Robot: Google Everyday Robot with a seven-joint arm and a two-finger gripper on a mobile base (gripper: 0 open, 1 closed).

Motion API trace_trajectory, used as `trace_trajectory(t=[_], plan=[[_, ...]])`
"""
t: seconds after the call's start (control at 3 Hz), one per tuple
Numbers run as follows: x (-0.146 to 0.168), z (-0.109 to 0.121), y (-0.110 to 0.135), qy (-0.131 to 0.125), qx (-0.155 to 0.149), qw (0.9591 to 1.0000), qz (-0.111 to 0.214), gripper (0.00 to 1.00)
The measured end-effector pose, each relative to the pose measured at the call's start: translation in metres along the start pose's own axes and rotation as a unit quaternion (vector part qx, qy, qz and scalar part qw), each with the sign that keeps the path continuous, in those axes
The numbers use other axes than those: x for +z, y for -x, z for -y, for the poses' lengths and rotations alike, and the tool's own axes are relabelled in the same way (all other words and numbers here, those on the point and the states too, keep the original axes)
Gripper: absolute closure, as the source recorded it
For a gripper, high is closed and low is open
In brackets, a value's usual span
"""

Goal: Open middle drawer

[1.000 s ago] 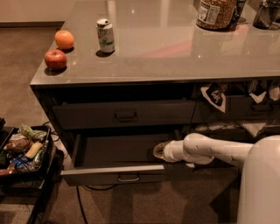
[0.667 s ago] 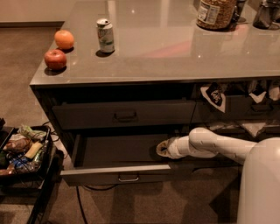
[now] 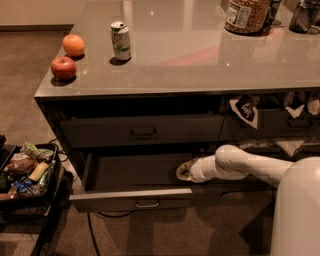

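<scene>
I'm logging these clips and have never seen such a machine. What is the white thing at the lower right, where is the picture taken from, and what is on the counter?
The white shape is a mobile robot's body and its one arm. There is a single camera view, looking down on the cabinet; where the camera is mounted is not known. The arm ends in a gripper, which sits inside the middle drawer, near its right end. That drawer stands pulled out, and the drawer above is shut. On the counter are a red apple, an orange, a drink can and a jar. Whether anything is held cannot be told.
</scene>
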State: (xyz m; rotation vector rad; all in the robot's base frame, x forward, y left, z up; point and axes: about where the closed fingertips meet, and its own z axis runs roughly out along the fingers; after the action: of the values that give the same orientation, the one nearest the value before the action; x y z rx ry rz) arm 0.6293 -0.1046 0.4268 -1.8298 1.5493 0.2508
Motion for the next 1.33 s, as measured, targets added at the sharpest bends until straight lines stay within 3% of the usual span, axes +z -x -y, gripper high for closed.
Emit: trace_trajectory(t=[1.0, 1.33], plan=[[0.044, 0.011, -0.030, 0.012, 0.075, 0.9957, 0.054, 1.00], [0.038, 0.009, -0.026, 0.009, 0.075, 0.9950, 0.066, 1.00]])
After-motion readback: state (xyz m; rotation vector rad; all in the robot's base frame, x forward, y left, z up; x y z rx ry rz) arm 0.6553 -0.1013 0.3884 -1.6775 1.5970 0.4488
